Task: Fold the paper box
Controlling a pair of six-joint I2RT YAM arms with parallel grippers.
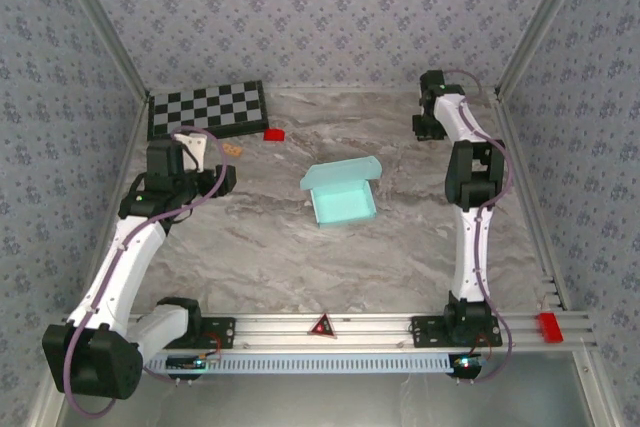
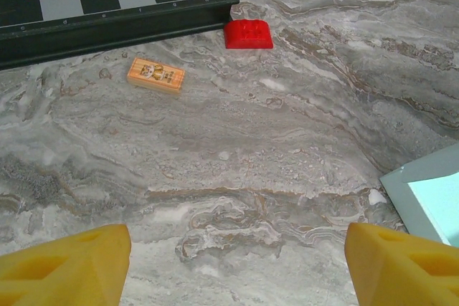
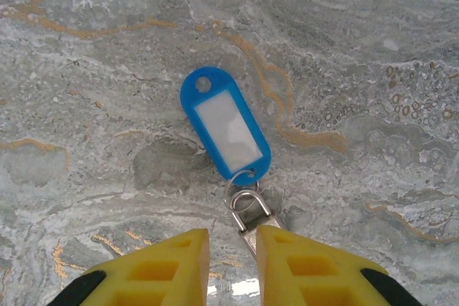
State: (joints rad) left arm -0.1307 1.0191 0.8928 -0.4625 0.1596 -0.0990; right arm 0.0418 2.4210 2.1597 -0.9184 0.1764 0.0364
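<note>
The left jaws stand wide apart over bare desk [image 2: 287, 141], holding nothing. The right jaws are nearly together, with the metal clasp of a blue key tag [image 3: 224, 130] at the gap; I cannot tell whether they pinch it. The paper box [image 1: 341, 197] lies mid-desk between the 2 arms, lid flap raised. It looks like thin card: light, easily creased and likely to slide. The flap's free edge is the place to take hold.

Floral grey-blue wallpapered walls [image 1: 300, 7] enclose a grey marble-patterned table [image 1: 400, 257] with metal corner posts [image 1: 103, 27].
</note>
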